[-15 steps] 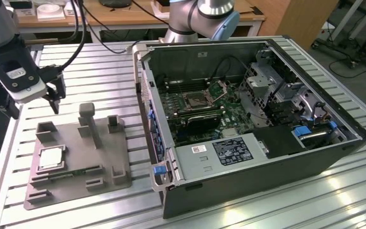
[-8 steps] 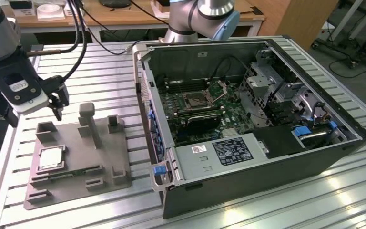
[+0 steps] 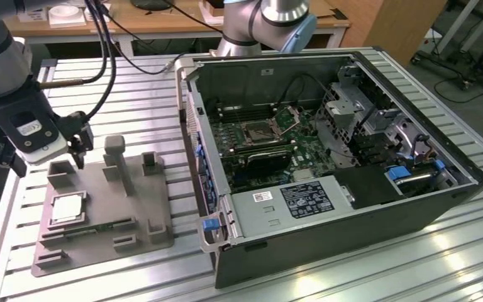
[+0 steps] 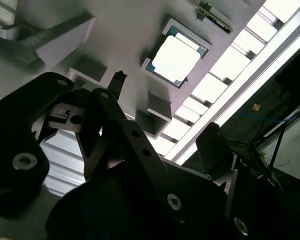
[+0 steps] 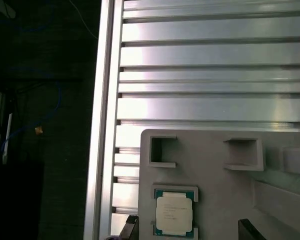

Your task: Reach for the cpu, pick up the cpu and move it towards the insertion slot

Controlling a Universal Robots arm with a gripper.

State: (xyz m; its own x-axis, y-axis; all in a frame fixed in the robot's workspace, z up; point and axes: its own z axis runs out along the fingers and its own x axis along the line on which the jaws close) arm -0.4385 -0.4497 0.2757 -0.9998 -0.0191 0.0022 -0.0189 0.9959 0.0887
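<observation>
Gripper (image 3: 78, 157) over grey fixture (image 3: 153, 211), ribbed metal table (image 3: 133, 82), wooden desk (image 3: 174, 24)

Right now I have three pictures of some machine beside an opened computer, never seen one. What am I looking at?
It is a robot arm with a two-fingered gripper, working at a metal table. The exterior view comes from a camera off the arm; both wrist views come from cameras riding on the arm. On the table stand a grey fixture and the opened computer. The cpu, a small silvery square, lies in a recess of the fixture. The gripper hangs above the fixture near it, open and holding nothing. The slot is the square socket inside the computer.
</observation>
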